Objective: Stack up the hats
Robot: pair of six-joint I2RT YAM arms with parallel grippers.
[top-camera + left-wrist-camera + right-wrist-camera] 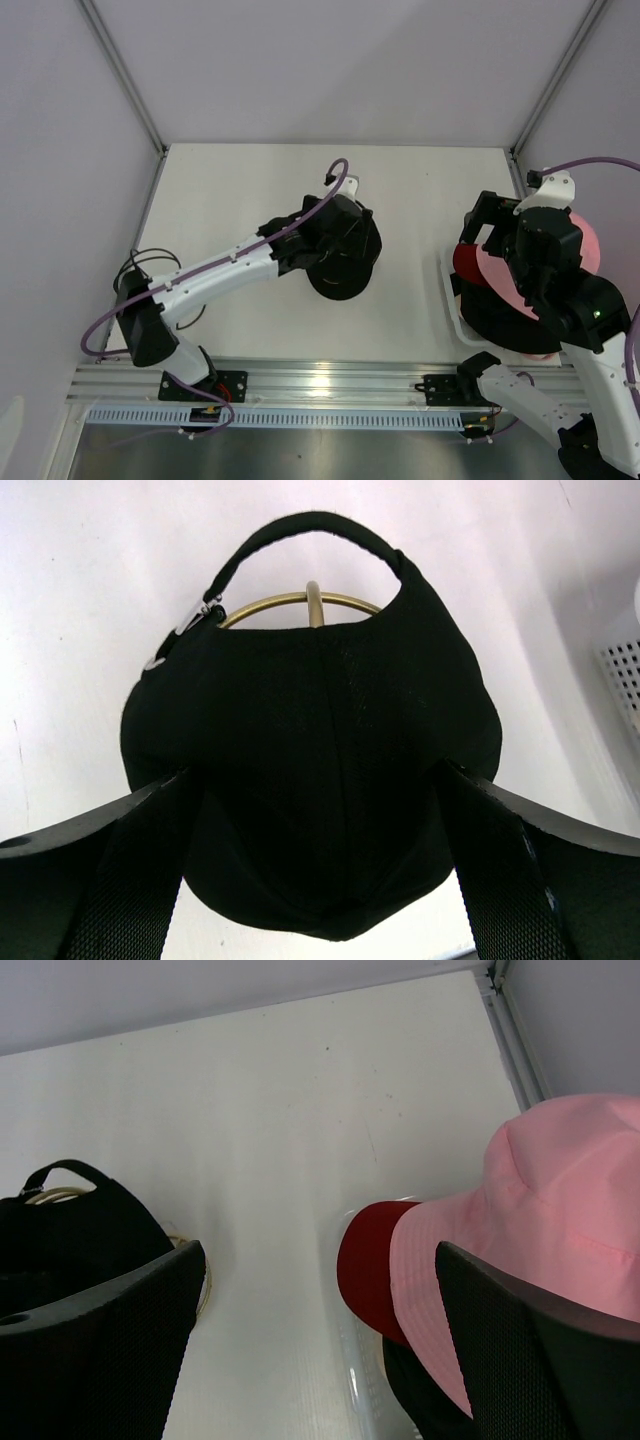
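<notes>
1. Left hand (315, 775): fingers spread fully wide, one on each side of the black cap (345, 275). Nothing gripped; can't tell whether the pads touch the fabric.
2. The black cap sits mid-bench (240, 190), well apart from the other hats. Its back strap (300, 525) arches at the far side in the left wrist view, with a brass ring (300, 602) showing through the gap under it.
3. Right hand (320, 1250): also wide open and empty, with bench and part of the red cap and pink hat showing between the fingers. It hangs above the hat pile on the right.
4. Pile at the right edge, in a white basket (447, 290): pink bucket hat (560, 1220) on top, red cap (365, 1270) peak poking out from under its brim, and a black hat (420, 1400) below both.
</notes>
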